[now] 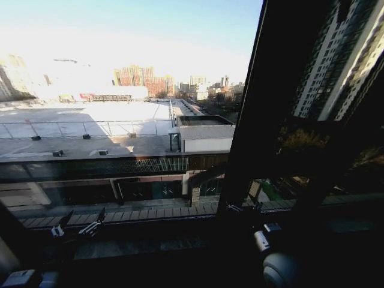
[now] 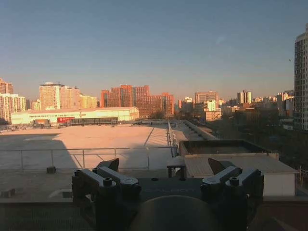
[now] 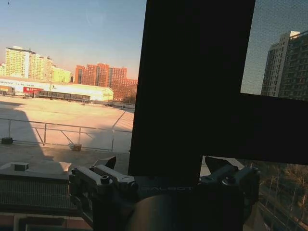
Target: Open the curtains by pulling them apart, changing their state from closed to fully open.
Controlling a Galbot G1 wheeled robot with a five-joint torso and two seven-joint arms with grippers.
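In the head view the robot stands close to a large window, both arms low in shadow. The left gripper [image 1: 77, 223] sits low on the left near the window sill [image 1: 150, 243], its dark fingers spread with nothing between them; the right gripper [image 1: 243, 208] is at the foot of the dark window frame bar [image 1: 264, 102], and the head view is too dim to tell how its fingers stand.

The left wrist view shows the left gripper [image 2: 163, 166] with its blocky, bolted fingers [image 2: 109, 165] apart, framing bare glass. The right wrist view shows the right gripper [image 3: 161, 163] likewise spread, just in front of the window frame bar [image 3: 192, 82], a flat black upright with a crosspiece (it blocks much of that camera's outlook).

No sheer curtain fabric can be made out across the glass. Beyond the pane lie a pale flat rooftop [image 1: 90, 114] with railings, reddish tower blocks [image 2: 134, 98], and a tall apartment building [image 3: 284, 62] at the right.
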